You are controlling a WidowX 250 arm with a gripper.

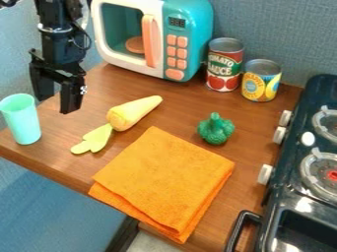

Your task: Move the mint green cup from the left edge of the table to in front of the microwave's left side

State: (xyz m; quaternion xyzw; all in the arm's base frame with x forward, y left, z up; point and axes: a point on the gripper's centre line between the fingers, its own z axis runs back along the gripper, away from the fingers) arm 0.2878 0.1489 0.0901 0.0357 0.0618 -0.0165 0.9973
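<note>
With its 2 fingers apart and nothing between them, the gripper (57,104) hangs near the cup (21,121), upright by the table's (57,173) edge, where a low sideways swing could knock it off.

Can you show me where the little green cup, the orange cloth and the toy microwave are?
Green cup (22,120): camera view, on the middle of its side.
Orange cloth (164,178): camera view, on its folded top.
Toy microwave (151,41): camera view, on its door handle.
</note>
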